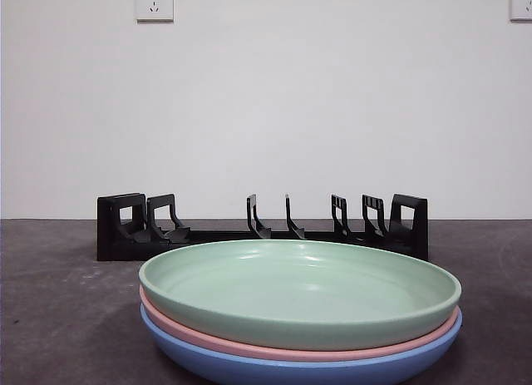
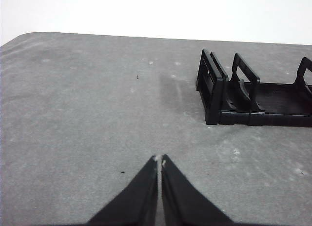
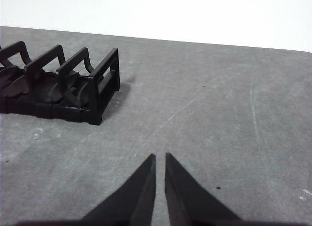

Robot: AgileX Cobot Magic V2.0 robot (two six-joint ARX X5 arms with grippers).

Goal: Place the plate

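Note:
A pale green plate (image 1: 299,289) lies on top of a stack, over a pink plate (image 1: 249,345) and a blue plate (image 1: 274,370), close to the front view camera. Behind the stack stands a black slotted rack (image 1: 262,227), with nothing in its slots. My left gripper (image 2: 159,160) is shut and hovers over bare table short of the rack's end (image 2: 214,92). My right gripper (image 3: 160,156) is shut too, over bare table off the rack's other end (image 3: 100,92). Neither gripper shows in the front view, and neither wrist view shows the plates.
The grey table (image 1: 58,302) runs back to a white wall with two sockets (image 1: 155,2). Open tabletop lies on both sides of the rack.

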